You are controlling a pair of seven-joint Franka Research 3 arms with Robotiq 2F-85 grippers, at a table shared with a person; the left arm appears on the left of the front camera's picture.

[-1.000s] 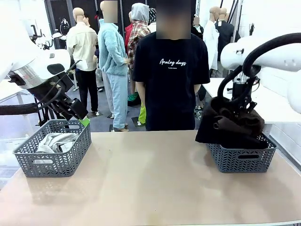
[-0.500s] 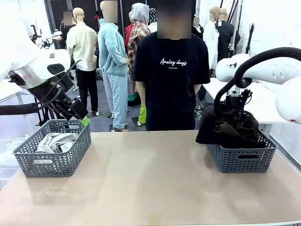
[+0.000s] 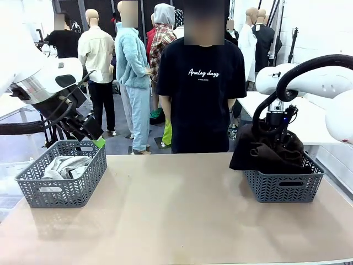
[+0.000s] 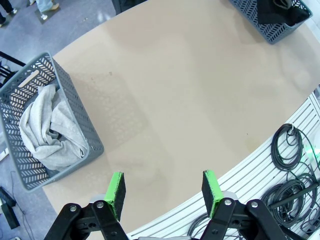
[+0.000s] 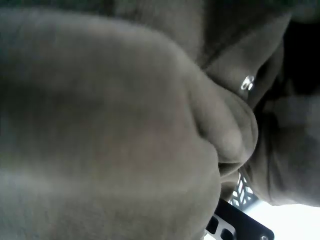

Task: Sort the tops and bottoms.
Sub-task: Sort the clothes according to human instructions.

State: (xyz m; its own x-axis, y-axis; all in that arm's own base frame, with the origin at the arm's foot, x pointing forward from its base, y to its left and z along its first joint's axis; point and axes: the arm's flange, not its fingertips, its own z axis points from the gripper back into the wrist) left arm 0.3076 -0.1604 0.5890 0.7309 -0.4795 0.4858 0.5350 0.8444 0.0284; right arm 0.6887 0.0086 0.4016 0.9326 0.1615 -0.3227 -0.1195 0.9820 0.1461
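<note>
Dark brown cloth is what you must look at first: the brown garment hangs from the right gripper directly above the right basket, at about 3 o'clock on the table. The lower folds already rest in the basket and one flap falls over its rim on the side toward 9 o'clock. The jaws are clenched on the brown garment (in the right wrist view the cloth presses against the lens, and a small metal eyelet shows, so I judge this is the waist part).

At 9 o'clock the left basket holds the pale grey garment, lying crumpled inside it. The left gripper is released, its green pads well apart, and it holds nothing; it hovers above the near edge of the table.

In my judgement the sorting is almost finished. No garment lies on the bare surface between the baskets. Dark cloth sits in the right basket in the left wrist view, but I cannot tell how many pieces it is. What remains, as far as you can see here: to let the brown garment go so that it settles fully inside.

The person stands at 12 o'clock, not touching anything.
</note>
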